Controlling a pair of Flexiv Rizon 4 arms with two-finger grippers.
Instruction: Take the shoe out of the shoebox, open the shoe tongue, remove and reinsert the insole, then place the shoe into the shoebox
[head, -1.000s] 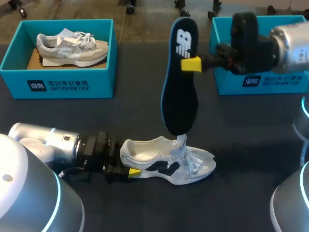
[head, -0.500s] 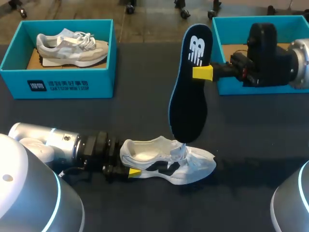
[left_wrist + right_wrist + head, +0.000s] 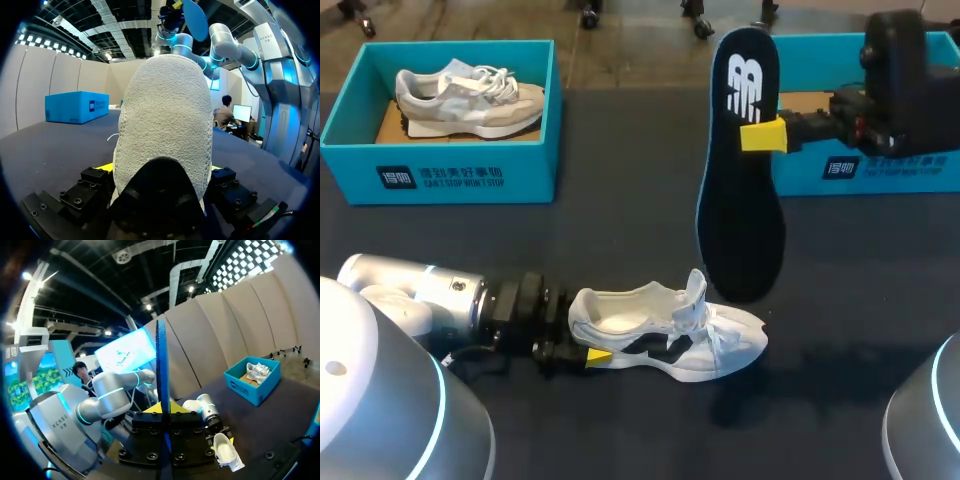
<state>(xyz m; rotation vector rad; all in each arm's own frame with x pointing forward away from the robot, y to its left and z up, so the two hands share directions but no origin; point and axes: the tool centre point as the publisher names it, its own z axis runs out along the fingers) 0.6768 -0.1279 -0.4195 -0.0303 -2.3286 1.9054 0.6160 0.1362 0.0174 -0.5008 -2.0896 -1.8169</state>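
Insole [image 3: 740,170] has gone up and to the right since a second ago. Its low end now hangs well above the white shoe [image 3: 670,335]. Right claw [image 3: 758,135] reaches in sideways in front of the blue shoebox [image 3: 840,172], pinching the insole. Left claw [image 3: 586,338] lies low on the table [image 3: 620,240], still squeezing the shoe's heel.

We see the table [image 3: 620,150] under soft, even light from overhead, with no hard glare on its dark top. A faint, wide shadow lies on it just beside the toe end of the shoe [image 3: 665,335], below the insole [image 3: 740,200] clamped in our right gripper [image 3: 765,135]. Thin cyan rings [image 3: 440,400] glow on our left arm [image 3: 430,300]. In the left wrist view, the heel pinched by our left gripper [image 3: 157,172] is bright on top and deeply shaded near the gripper's base. In the right wrist view, the insole shows between the fingers as a dark edge.
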